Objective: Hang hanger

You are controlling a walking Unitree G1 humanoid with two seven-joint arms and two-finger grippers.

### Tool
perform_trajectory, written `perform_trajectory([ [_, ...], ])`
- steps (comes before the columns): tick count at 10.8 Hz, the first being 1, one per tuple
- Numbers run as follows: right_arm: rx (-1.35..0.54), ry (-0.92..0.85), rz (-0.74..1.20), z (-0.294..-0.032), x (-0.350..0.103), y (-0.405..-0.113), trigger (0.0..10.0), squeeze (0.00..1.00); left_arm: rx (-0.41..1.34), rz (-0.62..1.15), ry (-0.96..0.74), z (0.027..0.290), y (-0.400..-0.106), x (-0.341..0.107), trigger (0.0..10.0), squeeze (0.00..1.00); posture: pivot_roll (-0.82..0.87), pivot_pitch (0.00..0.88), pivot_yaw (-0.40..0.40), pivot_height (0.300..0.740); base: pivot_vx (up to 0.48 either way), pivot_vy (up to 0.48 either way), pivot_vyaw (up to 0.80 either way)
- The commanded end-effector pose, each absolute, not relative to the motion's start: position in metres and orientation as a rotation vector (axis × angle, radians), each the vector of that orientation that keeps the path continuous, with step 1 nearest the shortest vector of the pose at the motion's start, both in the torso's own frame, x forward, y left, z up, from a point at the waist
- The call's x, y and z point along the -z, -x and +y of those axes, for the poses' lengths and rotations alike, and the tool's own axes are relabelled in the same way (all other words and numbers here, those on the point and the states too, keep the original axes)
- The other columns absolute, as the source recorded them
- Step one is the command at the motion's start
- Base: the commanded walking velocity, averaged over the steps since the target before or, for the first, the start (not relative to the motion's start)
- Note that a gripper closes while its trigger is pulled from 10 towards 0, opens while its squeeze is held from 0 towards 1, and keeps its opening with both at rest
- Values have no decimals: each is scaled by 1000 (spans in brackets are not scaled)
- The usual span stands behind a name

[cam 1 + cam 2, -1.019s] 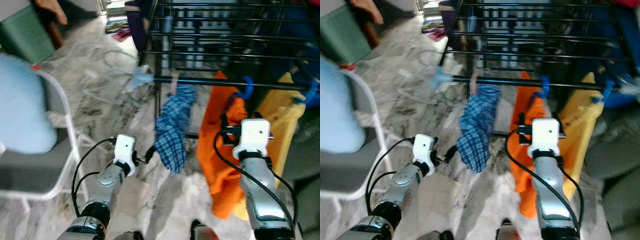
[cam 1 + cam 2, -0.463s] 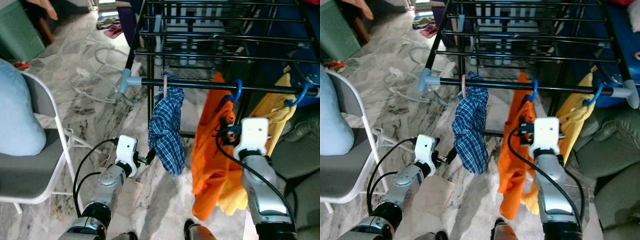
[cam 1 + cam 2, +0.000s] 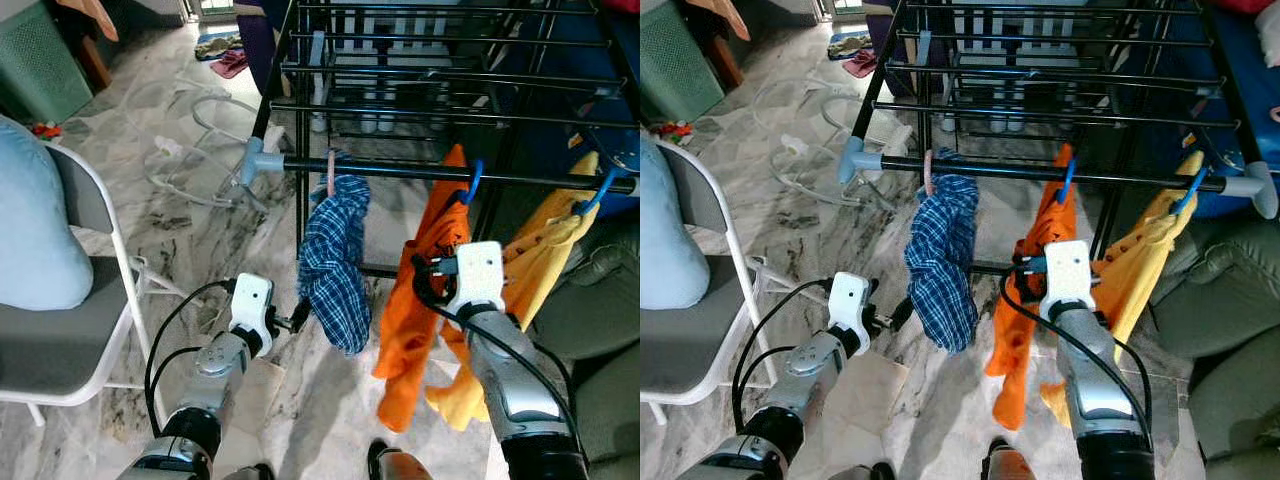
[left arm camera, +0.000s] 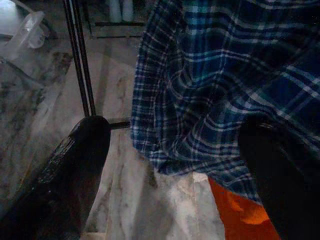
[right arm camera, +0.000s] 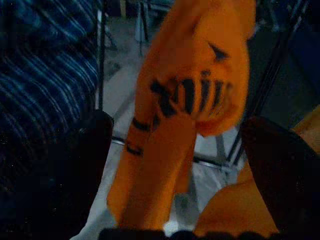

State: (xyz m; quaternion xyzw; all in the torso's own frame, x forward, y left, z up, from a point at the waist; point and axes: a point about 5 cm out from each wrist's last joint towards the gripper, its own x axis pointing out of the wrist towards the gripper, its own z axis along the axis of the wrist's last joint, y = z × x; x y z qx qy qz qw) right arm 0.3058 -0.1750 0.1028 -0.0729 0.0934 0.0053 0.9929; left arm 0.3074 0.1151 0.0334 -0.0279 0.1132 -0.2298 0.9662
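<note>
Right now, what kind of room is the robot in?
Probably a laundry corner in a home. A black drying rack carries a plaid shirt, an orange shirt and a yellow garment on hangers, over a marble floor, with a folding chair beside it.

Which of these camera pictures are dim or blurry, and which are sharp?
Left and right eye views: bright and sharp, the black metal drying rack crisp. Left wrist view: dim, but the blue plaid cloth reads clearly. Right wrist view: darkest and soft, the orange printed garment blurred.
</note>
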Motion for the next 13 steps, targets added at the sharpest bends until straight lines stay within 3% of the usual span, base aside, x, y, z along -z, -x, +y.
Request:
perform_trajectory([
  [1,12,151,227,-178,-97,-302,10000,0,461,253,42,120,-304,-29,10000,0,-175,147,65,740,0,0,0],
  [2,104,175,237,-197,-97,-295,10000,0,463,257,41,119,-304,-28,10000,0,-182,150,71,740,0,0,0],
  [5,195,202,227,-221,-102,-286,10000,0,481,266,35,115,-305,-29,10000,0,-202,154,83,740,0,0,0],
  [9,59,217,203,-214,-113,-298,10000,0,485,279,25,114,-305,-28,10000,0,-198,152,87,740,0,0,0],
  [10,2,213,230,-221,-116,-306,0,0,485,290,21,113,-304,-25,10000,0,-201,152,86,740,0,0,0],
  [13,-69,256,269,-244,-128,-316,0,0,482,306,17,111,-302,-23,10000,0,-200,149,71,740,0,0,0],
])
